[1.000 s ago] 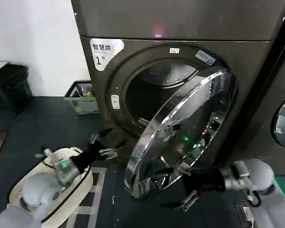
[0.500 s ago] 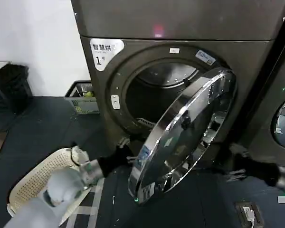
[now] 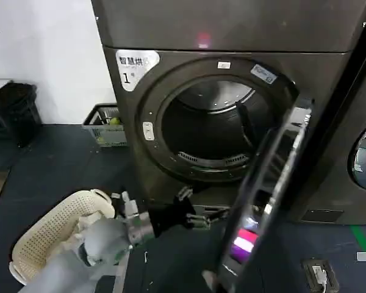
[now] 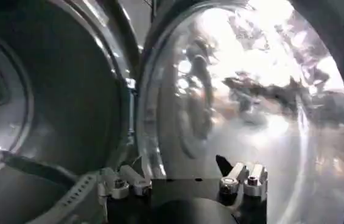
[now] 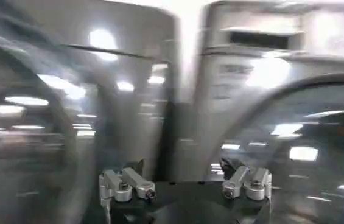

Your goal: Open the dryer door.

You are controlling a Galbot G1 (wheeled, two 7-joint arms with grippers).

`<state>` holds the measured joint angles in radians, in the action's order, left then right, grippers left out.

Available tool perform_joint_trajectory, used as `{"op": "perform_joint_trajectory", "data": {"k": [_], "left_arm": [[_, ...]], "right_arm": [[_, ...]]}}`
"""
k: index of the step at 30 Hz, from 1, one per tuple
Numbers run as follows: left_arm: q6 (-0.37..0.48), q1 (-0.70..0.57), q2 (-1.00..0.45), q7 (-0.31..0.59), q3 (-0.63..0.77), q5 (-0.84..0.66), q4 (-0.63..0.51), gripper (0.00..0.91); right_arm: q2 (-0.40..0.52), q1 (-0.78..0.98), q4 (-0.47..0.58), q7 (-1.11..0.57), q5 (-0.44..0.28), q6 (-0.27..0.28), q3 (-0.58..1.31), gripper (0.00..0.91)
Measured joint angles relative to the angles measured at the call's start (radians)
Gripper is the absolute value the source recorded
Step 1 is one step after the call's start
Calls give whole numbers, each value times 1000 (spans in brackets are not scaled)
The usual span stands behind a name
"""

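Beside the drum, dryer door edge-on, chrome rim, swung wide

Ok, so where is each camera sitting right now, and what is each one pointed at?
Head view: looks forward and down at the dryer door, swung edge-on; left end effector reaches low beside it.
Left wrist view: faces the dryer door close up, open left end effector below.
Right wrist view: blurred machine fronts, open right end effector.
Head and left wrist share the door.

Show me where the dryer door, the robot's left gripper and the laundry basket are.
dryer door (image 3: 265, 201): head view, on its edge-on rim, swung wide open.
left gripper (image 3: 195, 217): head view, between its fingertips, low before the drum opening.
laundry basket (image 3: 39, 235): head view, on its cream mesh wall.
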<state>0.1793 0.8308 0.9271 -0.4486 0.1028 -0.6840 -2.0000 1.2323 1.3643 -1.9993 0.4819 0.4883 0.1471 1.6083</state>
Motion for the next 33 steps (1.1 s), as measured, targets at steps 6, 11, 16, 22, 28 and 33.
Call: {"op": "perform_joint_trajectory", "data": {"k": [6,11,16,22,28,33], "left_arm": [[-58,-114,43,12,136,-9,59,907],[-67,-226,108,23,270,-13,140,907],[-73,-320,187,33,380,-4,209,907],[-69,-395,289,68,456,7,287,907],[-77,-444,409,103,490,48,385,907],[-116,-481,501,116,505,54,478,907]], "right_arm": [[-16,52,-2,-203,-35,61,139,907],[-31,107,12,-299,-35,119,262,907],[-50,154,22,-325,-18,165,380,907],[-70,203,30,-316,-36,219,511,907],[-86,243,35,-308,-58,213,624,907],[-86,265,38,-279,-56,206,677,907]]}}
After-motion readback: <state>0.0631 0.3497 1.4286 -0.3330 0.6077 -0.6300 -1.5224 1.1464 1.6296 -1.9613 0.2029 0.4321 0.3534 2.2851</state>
